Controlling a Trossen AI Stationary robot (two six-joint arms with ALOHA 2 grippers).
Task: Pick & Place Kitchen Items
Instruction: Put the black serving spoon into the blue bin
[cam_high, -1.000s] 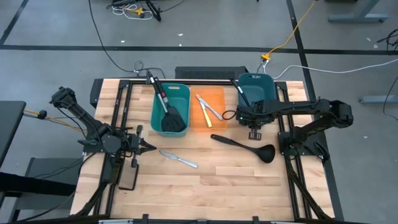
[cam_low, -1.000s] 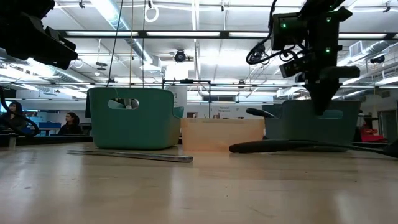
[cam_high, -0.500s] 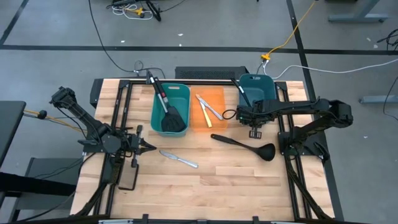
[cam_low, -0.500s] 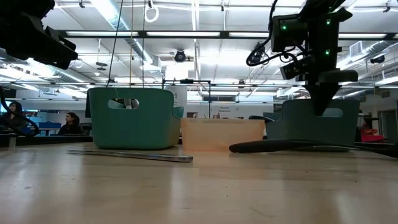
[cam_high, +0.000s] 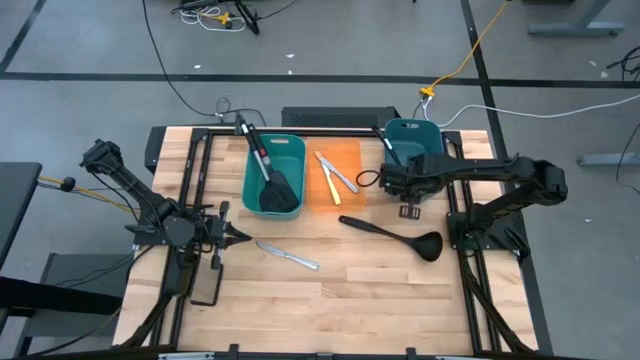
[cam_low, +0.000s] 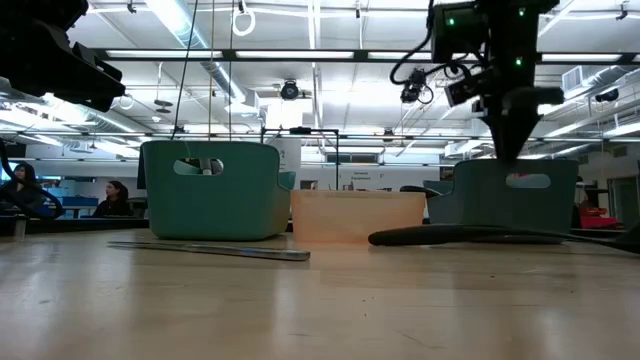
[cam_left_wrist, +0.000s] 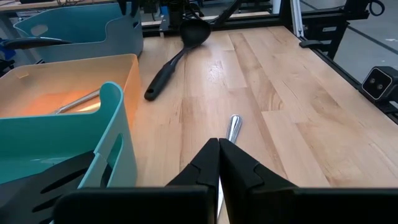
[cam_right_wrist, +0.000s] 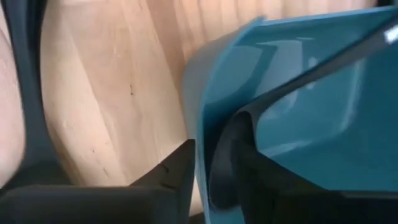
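My right gripper (cam_high: 398, 183) points down, open, just above the near wall of the right teal bin (cam_high: 420, 135). In the right wrist view its fingers stand on either side of the bin's rim (cam_right_wrist: 208, 124), apart from it. A black ladle (cam_right_wrist: 339, 59) lies inside that bin. A second black ladle (cam_high: 392, 234) and a small silver knife (cam_high: 287, 255) lie flat on the table. My left gripper (cam_high: 238, 236) waits shut at the table's left, pointing at the knife (cam_left_wrist: 232, 127).
The left teal bin (cam_high: 252, 185) holds black spatulas (cam_high: 276, 195), one handle sticking out over its far rim. The orange bin (cam_high: 348, 158) between the teal bins holds knives (cam_high: 330, 172). A thin black open frame is near the left front. Bare wood spans the near half.
My right gripper has risen a little from the right teal bin's near wall. The handle end of the ladle that stuck out beside that bin has sunk lower.
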